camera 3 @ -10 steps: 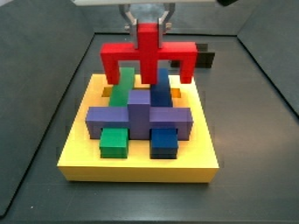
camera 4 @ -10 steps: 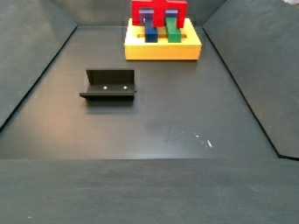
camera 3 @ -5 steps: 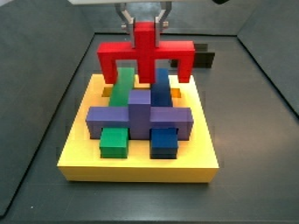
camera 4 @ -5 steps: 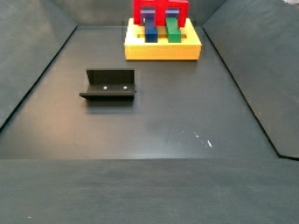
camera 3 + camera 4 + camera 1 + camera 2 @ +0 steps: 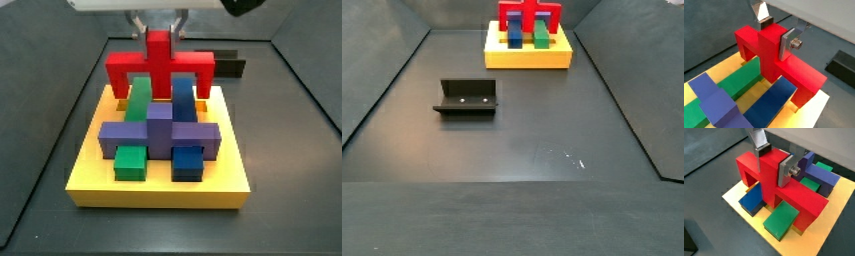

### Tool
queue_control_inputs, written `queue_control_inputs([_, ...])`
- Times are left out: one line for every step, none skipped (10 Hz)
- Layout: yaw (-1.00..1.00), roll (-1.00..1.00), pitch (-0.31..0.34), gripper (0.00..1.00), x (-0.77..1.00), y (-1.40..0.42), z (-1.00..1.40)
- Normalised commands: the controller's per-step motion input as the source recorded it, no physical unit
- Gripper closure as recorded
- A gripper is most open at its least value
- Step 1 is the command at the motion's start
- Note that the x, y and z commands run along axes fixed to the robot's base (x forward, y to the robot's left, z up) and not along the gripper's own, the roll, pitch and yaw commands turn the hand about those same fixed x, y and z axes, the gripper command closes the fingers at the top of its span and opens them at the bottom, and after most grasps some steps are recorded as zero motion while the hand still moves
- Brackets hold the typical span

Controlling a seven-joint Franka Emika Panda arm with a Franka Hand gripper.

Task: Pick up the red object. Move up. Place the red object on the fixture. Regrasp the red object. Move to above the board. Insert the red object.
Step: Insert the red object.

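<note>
The red object (image 5: 160,70) hangs upright over the far end of the board (image 5: 160,192), legs down. My gripper (image 5: 775,32) is shut on its centre stub, one silver finger (image 5: 785,172) flat on each side; it also shows from the side (image 5: 160,22). In both wrist views the legs straddle a long green block (image 5: 783,219) and a long blue block (image 5: 752,199). The leg ends sit close to the orange slots (image 5: 119,103); whether they are inside them I cannot tell. The fixture (image 5: 466,97) stands apart on the floor, also seen behind the board (image 5: 231,68).
A purple cross-shaped block (image 5: 160,135) lies across the middle of the board, with the near ends of the long green and blue blocks showing in front of it. Dark walls (image 5: 376,90) enclose the floor on both sides.
The gripper has carried the red object a little lower and to the left. The blocks on the board and the fixture have not moved.
</note>
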Motion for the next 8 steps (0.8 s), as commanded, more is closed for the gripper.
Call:
queue_control_inputs([0.00, 0.10, -0.061, 1.00, 0.00, 0.00, -0.32])
queue_control_inputs([0.01, 0.07, -0.073, 1.00, 0.00, 0.00, -0.31])
queue_control_inputs([0.06, 0.03, -0.040, 1.00, 0.04, 0.00, -0.25])
queue_control_inputs([0.10, 0.00, 0.000, 1.00, 0.13, 0.00, 0.00])
queue_control_inputs([0.13, 0.00, 0.000, 1.00, 0.03, -0.02, 0.00])
queue_control_inputs([0.11, 0.00, 0.000, 1.00, 0.04, 0.00, -0.05])
queue_control_inputs([0.10, 0.00, -0.040, 1.00, 0.01, 0.00, -0.16])
queue_control_inputs([0.03, -0.02, -0.109, 1.00, 0.04, 0.00, -0.27])
